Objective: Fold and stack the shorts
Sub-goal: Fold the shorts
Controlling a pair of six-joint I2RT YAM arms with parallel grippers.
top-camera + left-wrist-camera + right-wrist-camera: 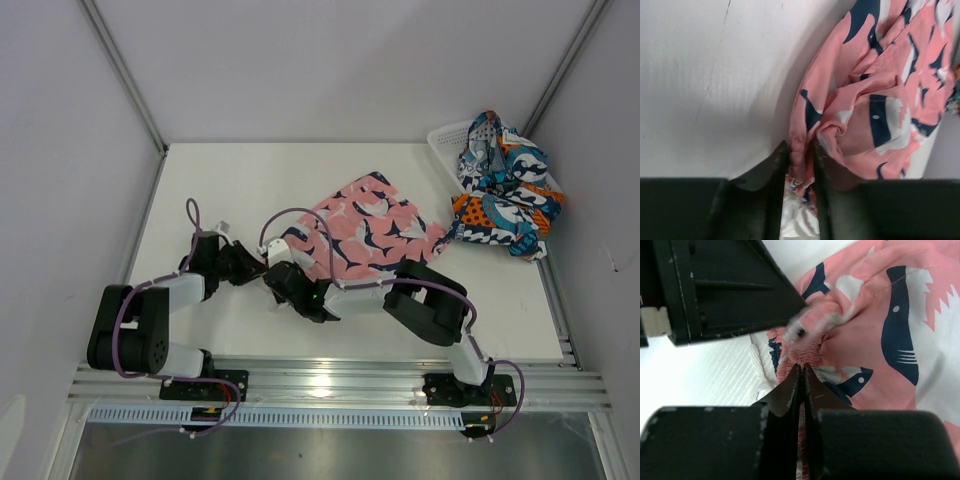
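The worktop [230, 180] was a plain white matt slab, enclosed by pale grey walls [330, 60] with metal corner posts [123, 75]; an aluminium rail [340, 378] ran along its near edge. The pink shorts [375, 230] lay partly spread at the centre of the worktop, their near-left edge bunched; the left pincer [800, 152] was opening slightly around a gathered fold of that edge, fabric filling the narrow gap between its fingers; the right pincer [801, 372], just beside it, was clamped almost flat on the ruched waistband of the same garment. The patterned shorts [505, 195] sat crumpled in a heap over the white mesh basket [445, 138] at the far right corner, almost touching the pink pair.
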